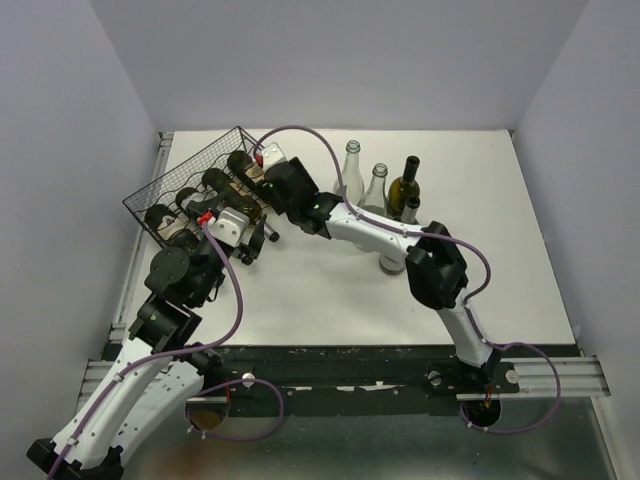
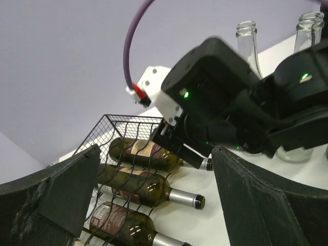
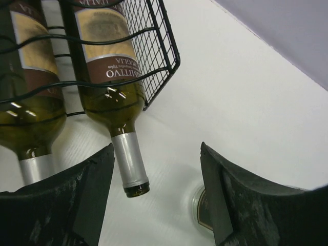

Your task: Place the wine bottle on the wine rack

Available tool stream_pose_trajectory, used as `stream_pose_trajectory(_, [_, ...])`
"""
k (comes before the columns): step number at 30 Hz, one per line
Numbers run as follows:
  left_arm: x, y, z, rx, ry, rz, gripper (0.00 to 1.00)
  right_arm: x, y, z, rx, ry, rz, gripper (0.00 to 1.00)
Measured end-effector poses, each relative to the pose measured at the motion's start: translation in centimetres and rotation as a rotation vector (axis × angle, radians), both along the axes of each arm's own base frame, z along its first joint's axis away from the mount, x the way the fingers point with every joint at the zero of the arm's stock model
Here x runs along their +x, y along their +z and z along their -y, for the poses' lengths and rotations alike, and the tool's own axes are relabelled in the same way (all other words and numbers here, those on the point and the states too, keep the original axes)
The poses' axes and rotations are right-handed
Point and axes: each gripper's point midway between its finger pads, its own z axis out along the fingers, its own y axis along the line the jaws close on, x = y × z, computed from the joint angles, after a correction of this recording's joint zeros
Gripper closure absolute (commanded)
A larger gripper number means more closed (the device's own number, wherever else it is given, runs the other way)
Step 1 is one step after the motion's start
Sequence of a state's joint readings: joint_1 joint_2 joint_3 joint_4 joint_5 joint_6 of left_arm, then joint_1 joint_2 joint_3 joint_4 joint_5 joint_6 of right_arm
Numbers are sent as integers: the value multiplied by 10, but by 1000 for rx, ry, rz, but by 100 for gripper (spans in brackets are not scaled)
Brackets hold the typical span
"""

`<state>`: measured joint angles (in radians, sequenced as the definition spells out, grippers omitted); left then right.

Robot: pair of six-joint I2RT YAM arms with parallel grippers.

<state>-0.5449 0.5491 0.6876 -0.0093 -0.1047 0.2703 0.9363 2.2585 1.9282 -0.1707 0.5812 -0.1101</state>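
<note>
Bottle (image 3: 110,77) in rack (image 3: 154,36), right gripper (image 3: 157,149) spread

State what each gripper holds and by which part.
Nothing is held. The right gripper stands open beside the neck of the racked wine bottle; the left gripper is open, empty.

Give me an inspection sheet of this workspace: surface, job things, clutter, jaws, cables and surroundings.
Surface: white table.
Job's things: black wire rack at far left, bottles lying in it; spare bottles standing at the back.
Clutter: nothing seen.
Grippers: left gripper jaws open, empty; right gripper jaws open, empty, near a racked bottle's neck.
Cables: purple cables loop over both arms.
Surroundings: plain grey walls.
</note>
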Motion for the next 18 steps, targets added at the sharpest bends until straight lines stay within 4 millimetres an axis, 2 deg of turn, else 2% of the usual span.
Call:
stream_pose_trajectory(5, [-2,3,-1,-13,-1,8,1,-21,39,7,93,29,-42,24])
stream_pose_trajectory(9, [0,6,-9,-66,47,-1,1,-46,67,18,161,51,-109,24])
stream_pose_trajectory(14, [23,-5,-21,-145,151,-136,1,-82,125,39,286,75,-166,27])
stream_pose_trajectory(18, [47,-20,-18,-192,189,-278,1,-112,180,61,400,105,-174,34])
